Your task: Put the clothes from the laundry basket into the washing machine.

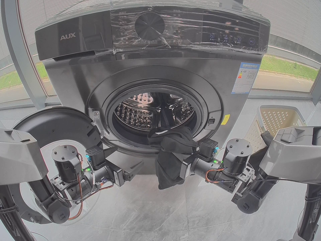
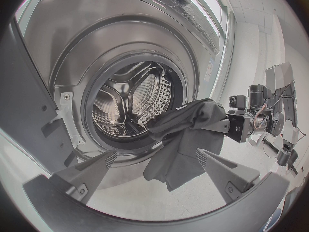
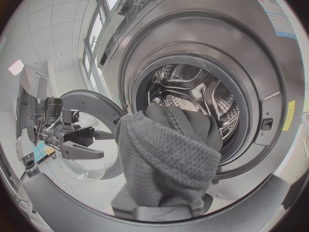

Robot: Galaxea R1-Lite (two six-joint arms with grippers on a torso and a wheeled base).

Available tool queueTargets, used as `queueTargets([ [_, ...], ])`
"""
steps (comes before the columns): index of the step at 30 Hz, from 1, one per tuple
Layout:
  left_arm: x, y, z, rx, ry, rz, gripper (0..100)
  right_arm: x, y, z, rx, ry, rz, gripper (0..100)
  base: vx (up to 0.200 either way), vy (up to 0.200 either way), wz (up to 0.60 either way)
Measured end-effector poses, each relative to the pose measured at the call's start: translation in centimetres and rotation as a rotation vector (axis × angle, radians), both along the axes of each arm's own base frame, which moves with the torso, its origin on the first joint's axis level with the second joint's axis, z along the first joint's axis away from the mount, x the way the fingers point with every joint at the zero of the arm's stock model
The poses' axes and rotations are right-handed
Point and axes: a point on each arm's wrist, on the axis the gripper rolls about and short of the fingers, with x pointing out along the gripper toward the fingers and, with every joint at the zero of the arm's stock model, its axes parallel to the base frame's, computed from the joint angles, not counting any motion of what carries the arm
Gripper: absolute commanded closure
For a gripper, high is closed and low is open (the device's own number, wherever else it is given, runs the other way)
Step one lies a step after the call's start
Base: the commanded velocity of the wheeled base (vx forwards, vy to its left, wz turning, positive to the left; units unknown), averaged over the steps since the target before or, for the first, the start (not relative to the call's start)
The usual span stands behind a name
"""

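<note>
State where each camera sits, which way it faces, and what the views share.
Head view: on the head, looking forward and down at the washing machine; left gripper open, right gripper shut on the black garment.
Left wrist view: on the left wrist, facing the drum between its own open jaws; right gripper beyond.
Right wrist view: on the right wrist, facing the drum over the held garment; left gripper aside.
All three share drum and garment.

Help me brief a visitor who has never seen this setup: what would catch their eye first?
The big grey washing machine fills the middle, its round door open to the left and the shiny drum exposed. A dark garment, clamped in the right gripper, hangs at the drum's lower rim. The left gripper hovers open beside the door.
</note>
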Motion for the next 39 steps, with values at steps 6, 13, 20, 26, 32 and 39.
queueTargets([
  [6, -1.2, -0.8, -0.5, 0.011, 0.031, -0.067, 0, -1.0, 1.3, 0.2, 0.039, 0.027, 0.048, 100, 0.0, 0.0, 0.0],
  [13, -2.2, -1.3, -1.0, 0.01, 0.068, -0.182, 0, -1.4, 2.2, 0.6, 0.056, 0.017, 0.082, 100, 0.0, 0.0, 0.0],
  [20, -1.7, -2.3, -1.2, 0.003, 0.061, -0.228, 0, -2.3, 3.4, 0.8, 0.107, 0.057, 0.125, 100, 0.0, 0.0, 0.0],
  [26, -0.6, -3.2, -1.4, -0.004, 0.042, -0.235, 0, -2.7, 3.9, 0.8, 0.115, 0.067, 0.141, 100, 0.0, 0.0, 0.0],
  [32, 0.6, -3.8, -2.1, -0.003, 0.038, -0.228, 0, -3.0, 4.1, 0.8, 0.116, 0.067, 0.144, 100, 0.0, 0.0, 0.0],
  [39, 2.3, -4.5, -2.8, -0.011, 0.02, -0.212, 100, -3.2, 4.2, 0.7, 0.114, 0.071, 0.146, 100, 0.0, 0.0, 0.0],
])
